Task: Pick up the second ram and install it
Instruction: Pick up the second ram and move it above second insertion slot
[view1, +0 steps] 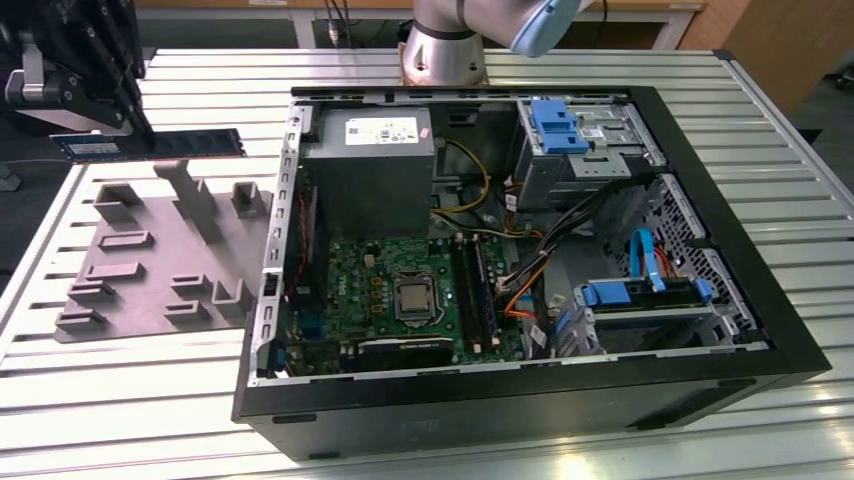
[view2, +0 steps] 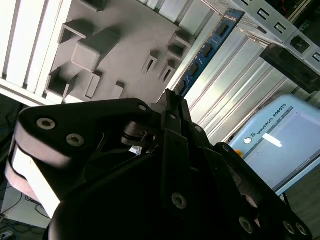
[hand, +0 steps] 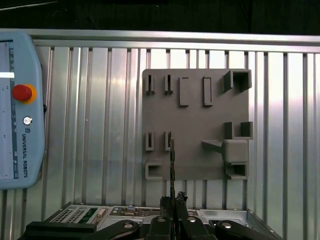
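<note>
The black gripper (view1: 114, 122), jaws clamped on the long, thin blue circuit-board ram stick (view1: 147, 145), held it level over the grey slotted fixture plate (view1: 147, 250) at the exterior view's upper left. This was judged the transfer step, calling for edge-on alignment with the black motherboard slot rails (view1: 470, 285).

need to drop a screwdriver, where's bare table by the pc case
Free: slatted metal table in front of the grey moulded holder plate, and along the black computer case on the exterior view's right. Crowded: inside the case.
</note>
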